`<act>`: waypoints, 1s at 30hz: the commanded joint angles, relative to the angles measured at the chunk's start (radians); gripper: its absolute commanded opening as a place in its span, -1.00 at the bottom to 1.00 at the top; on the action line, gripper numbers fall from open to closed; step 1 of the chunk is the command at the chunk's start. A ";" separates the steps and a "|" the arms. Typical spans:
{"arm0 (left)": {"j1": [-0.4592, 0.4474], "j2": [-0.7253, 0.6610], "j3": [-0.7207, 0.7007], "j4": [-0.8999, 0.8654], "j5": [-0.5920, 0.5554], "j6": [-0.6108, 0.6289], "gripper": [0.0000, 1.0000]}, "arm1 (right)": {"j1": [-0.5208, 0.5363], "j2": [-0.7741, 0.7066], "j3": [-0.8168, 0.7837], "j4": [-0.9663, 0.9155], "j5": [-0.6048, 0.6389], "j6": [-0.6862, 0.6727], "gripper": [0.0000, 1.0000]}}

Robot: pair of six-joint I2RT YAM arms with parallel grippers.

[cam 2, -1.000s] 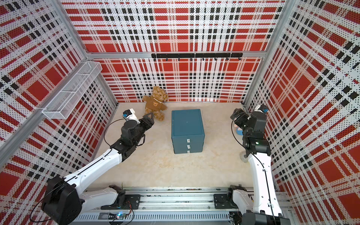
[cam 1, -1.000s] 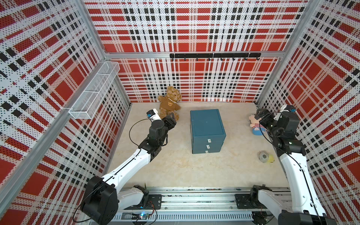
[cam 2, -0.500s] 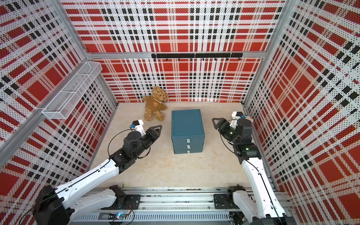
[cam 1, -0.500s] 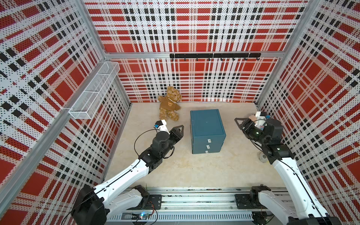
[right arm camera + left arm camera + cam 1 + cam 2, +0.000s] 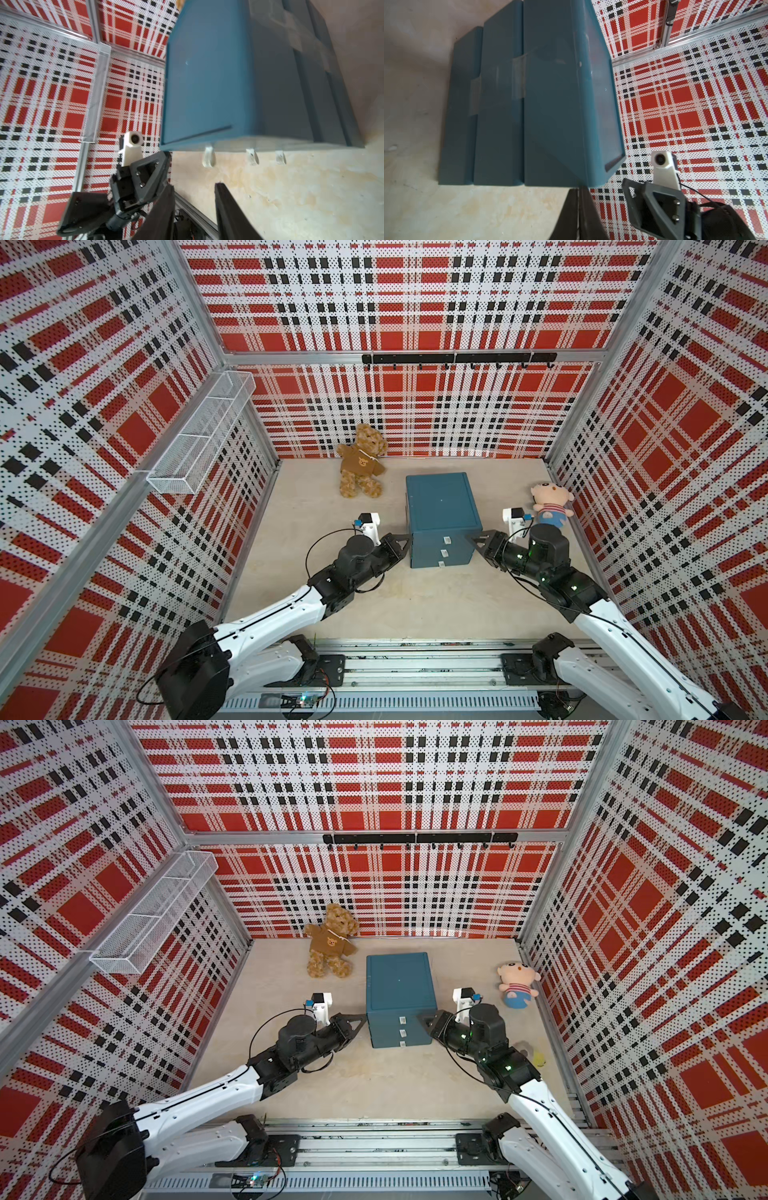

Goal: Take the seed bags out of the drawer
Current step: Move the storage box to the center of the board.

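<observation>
The seed bags are hidden. A teal three-drawer cabinet [image 5: 440, 506] stands mid-table with all its drawers [image 5: 498, 108] pushed in and clear pull tabs [image 5: 208, 158] on their fronts. In both top views my left gripper [image 5: 405, 537] is shut and empty, its tip at the cabinet's front left corner [image 5: 593, 182]. Whether it touches the cabinet I cannot tell. The shut jaws also show in the left wrist view, left gripper [image 5: 579, 188]. My right gripper [image 5: 469, 537] sits at the front right corner. It is open, with a gap and nothing between its fingers, as the right wrist view shows, right gripper [image 5: 194, 186].
A brown teddy bear [image 5: 360, 462] lies behind the cabinet to the left. A pink doll [image 5: 550, 504] sits by the right wall. A tape roll [image 5: 524, 1049] lies near my right arm. A wire basket [image 5: 203, 435] hangs on the left wall and a hook rail [image 5: 457, 358] on the back wall.
Both arms swung inward from the side walls to the cabinet's front corners. The left gripper went from open to shut, and the right gripper's jaws narrowed.
</observation>
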 commanded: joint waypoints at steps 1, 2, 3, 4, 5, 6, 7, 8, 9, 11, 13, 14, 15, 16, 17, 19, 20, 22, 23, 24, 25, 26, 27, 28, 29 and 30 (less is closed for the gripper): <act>-0.016 0.007 -0.003 0.045 0.068 0.031 -0.90 | 0.008 -0.070 -0.042 -0.068 0.034 -0.017 -0.31; -0.016 0.016 -0.001 0.027 0.083 0.046 -1.00 | 0.009 -0.086 -0.051 -0.108 0.058 -0.031 -0.34; -0.016 0.028 -0.001 0.014 0.098 0.058 -1.00 | 0.008 -0.098 -0.057 -0.140 0.069 -0.049 -0.39; -0.018 0.037 -0.006 0.011 0.113 0.065 -1.00 | 0.009 -0.105 -0.062 -0.162 0.076 -0.060 -0.42; -0.023 0.045 -0.013 0.010 0.119 0.066 -1.00 | 0.009 -0.111 -0.072 -0.183 0.088 -0.064 -0.45; -0.026 0.051 -0.020 0.013 0.122 0.064 -1.00 | 0.008 -0.111 -0.082 -0.198 0.101 -0.057 -0.50; -0.030 0.058 -0.024 0.014 0.122 0.064 -1.00 | 0.010 -0.103 -0.087 -0.209 0.111 -0.054 -0.55; -0.031 0.066 -0.024 0.011 0.120 0.062 -1.00 | 0.009 -0.089 -0.092 -0.208 0.117 -0.054 -0.59; -0.031 0.074 -0.023 0.011 0.116 0.059 -1.00 | 0.009 -0.072 -0.095 -0.201 0.119 -0.050 -0.63; -0.030 0.089 -0.013 0.017 0.106 0.060 -1.00 | 0.009 -0.027 -0.084 -0.182 0.128 -0.045 -0.69; -0.030 0.103 -0.006 0.032 0.100 0.056 -1.00 | 0.008 0.016 -0.063 -0.170 0.143 -0.049 -0.70; -0.030 0.111 -0.005 0.041 0.098 0.052 -1.00 | 0.009 0.036 -0.048 -0.166 0.153 -0.053 -0.71; -0.030 0.117 -0.004 0.052 0.098 0.049 -1.00 | 0.008 0.055 -0.035 -0.166 0.157 -0.060 -0.71; -0.030 0.126 -0.004 0.063 0.100 0.048 -1.00 | 0.008 0.075 -0.020 -0.163 0.162 -0.065 -0.71; -0.028 0.135 -0.001 0.069 0.100 0.047 -1.00 | 0.008 0.096 -0.008 -0.160 0.165 -0.070 -0.72; -0.025 0.152 0.007 0.074 0.100 0.051 -1.00 | 0.008 0.127 0.010 -0.148 0.168 -0.075 -0.72; -0.021 0.162 0.011 0.080 0.102 0.052 -1.00 | 0.007 0.142 0.019 -0.141 0.170 -0.075 -0.72; -0.010 0.177 0.018 0.093 0.111 0.053 -1.00 | 0.003 0.170 0.036 -0.130 0.170 -0.081 -0.72; -0.001 0.185 0.022 0.097 0.117 0.054 -1.00 | 0.002 0.184 0.045 -0.126 0.169 -0.083 -0.72; 0.005 0.189 0.026 0.101 0.122 0.055 -1.00 | -0.001 0.196 0.052 -0.122 0.168 -0.084 -0.72; 0.014 0.195 0.030 0.103 0.126 0.057 -1.00 | -0.002 0.209 0.058 -0.118 0.168 -0.085 -0.72; 0.023 0.199 0.032 0.107 0.134 0.060 -1.00 | -0.005 0.219 0.063 -0.114 0.167 -0.087 -0.72; 0.032 0.204 0.035 0.110 0.139 0.061 -1.00 | -0.008 0.228 0.067 -0.111 0.164 -0.089 -0.72; 0.041 0.211 0.039 0.114 0.148 0.064 -1.00 | -0.012 0.239 0.069 -0.104 0.162 -0.089 -0.72; 0.054 0.219 0.042 0.120 0.157 0.066 -1.00 | -0.018 0.248 0.072 -0.099 0.158 -0.092 -0.72; 0.063 0.227 0.046 0.123 0.167 0.068 -1.00 | -0.024 0.256 0.075 -0.097 0.157 -0.092 -0.72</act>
